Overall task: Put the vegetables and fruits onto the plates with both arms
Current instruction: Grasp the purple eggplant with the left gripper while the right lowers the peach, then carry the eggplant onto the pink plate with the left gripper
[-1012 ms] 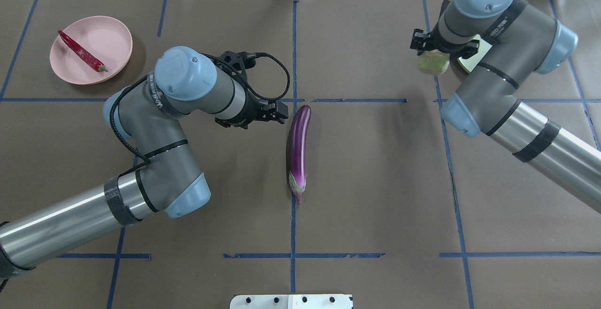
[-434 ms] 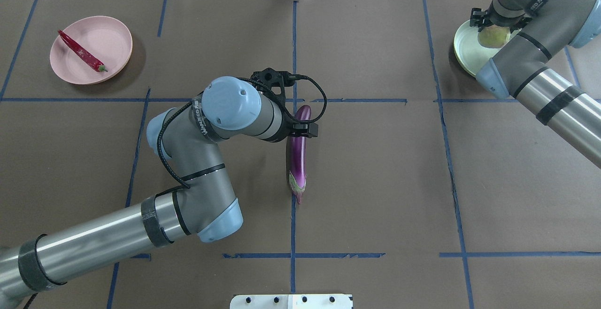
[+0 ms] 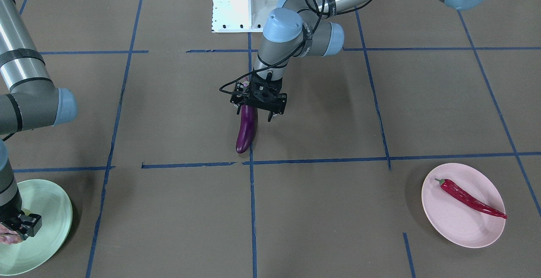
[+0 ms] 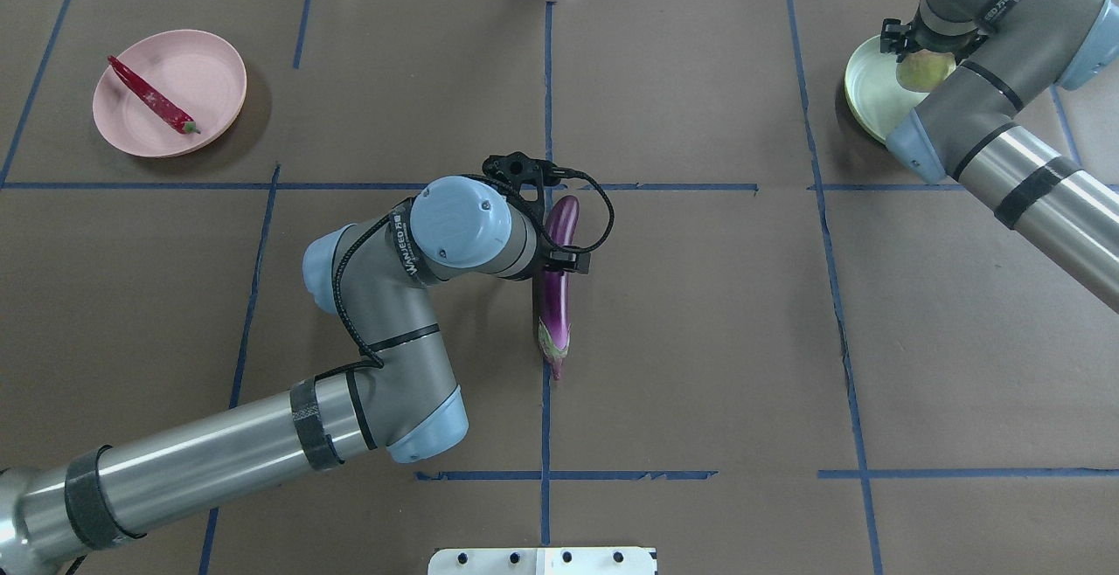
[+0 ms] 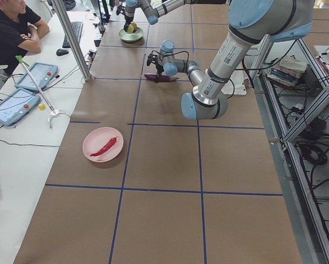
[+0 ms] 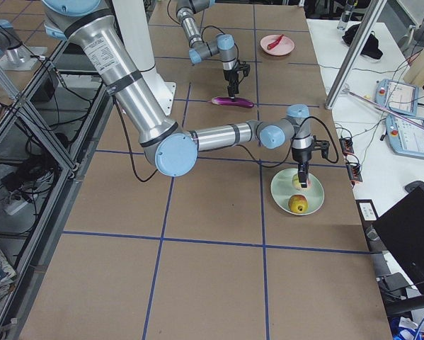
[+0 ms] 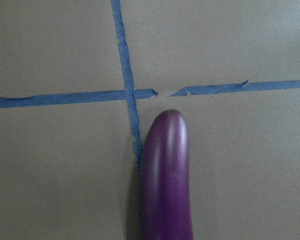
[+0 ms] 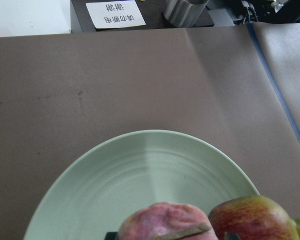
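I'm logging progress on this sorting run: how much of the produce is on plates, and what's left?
Done: chili pepper on the pink plate; round fruit on the green plate.
In hand: right gripper holds the pale fruit over that plate.
Left: left gripper is down at the eggplant, which lies on the table.

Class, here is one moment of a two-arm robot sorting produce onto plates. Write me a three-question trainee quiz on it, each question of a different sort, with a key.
1. True or false: the chili lies on the pink plate.
2. Which item is the left gripper over? A) eggplant B) chili C) green plate
3. Fill in: the right gripper holds the pale fruit over the ____ plate.

Key: 1 true; 2 A; 3 green.
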`<state>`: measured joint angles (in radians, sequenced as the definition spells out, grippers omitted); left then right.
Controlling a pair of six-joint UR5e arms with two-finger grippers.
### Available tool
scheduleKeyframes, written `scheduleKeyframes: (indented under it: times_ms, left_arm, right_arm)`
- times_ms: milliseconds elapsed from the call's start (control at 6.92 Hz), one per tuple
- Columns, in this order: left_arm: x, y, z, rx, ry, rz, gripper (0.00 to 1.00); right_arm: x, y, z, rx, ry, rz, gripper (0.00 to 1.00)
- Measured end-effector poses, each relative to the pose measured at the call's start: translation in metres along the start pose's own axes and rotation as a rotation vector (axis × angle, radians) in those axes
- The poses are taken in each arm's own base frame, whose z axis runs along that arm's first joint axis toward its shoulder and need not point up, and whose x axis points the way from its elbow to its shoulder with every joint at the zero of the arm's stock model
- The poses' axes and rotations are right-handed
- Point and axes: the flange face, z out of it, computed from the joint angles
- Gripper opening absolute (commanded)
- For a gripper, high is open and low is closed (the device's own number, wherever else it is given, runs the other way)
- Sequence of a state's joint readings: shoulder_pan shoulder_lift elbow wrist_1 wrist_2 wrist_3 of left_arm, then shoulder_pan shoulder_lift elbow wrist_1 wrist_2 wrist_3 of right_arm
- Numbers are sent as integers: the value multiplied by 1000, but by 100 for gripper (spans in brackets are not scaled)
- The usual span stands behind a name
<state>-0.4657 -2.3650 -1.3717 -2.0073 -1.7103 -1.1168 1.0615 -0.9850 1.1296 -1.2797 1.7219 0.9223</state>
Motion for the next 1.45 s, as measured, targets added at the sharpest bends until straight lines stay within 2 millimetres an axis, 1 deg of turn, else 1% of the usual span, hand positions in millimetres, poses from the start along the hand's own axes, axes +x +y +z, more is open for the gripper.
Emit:
scheduleKeyframes:
  times_ms: [145,289,434,578,723,867,1012,1301,1445]
  left_arm:
    - [2,-1,2,-2,-4,4,9]
    - [3,-1,2,-2,-3,6,1]
    - [5,-1,2,-3,-1,6,0]
    - [5,-1,1,-4,-5,5,0]
    - [-1,-10,-7,3,-21,-5,0]
    - [-25,-33,-26,30,-51,-32,0]
    - [-80,-65,-45,73,-103,-79,0]
    - [-232,-146,-93,125,-217,-223,0]
    - [-320,-184,-107,108,-288,-283,3]
  right_arm:
    - [-1,0,0,0,-2,-17,100]
    - [-2,0,-2,3,-4,-44,100]
    - [-6,-2,-7,7,-12,-60,100]
    - [-13,-6,-21,9,-38,-68,100]
    - [-17,-11,-41,-11,-98,-66,100]
    - [-15,-16,-64,-45,-180,-57,100]
    - [-7,-16,-83,-68,-243,-51,100]
    - [16,6,-104,-79,-309,-47,100]
    - [29,20,-112,-81,-329,-44,100]
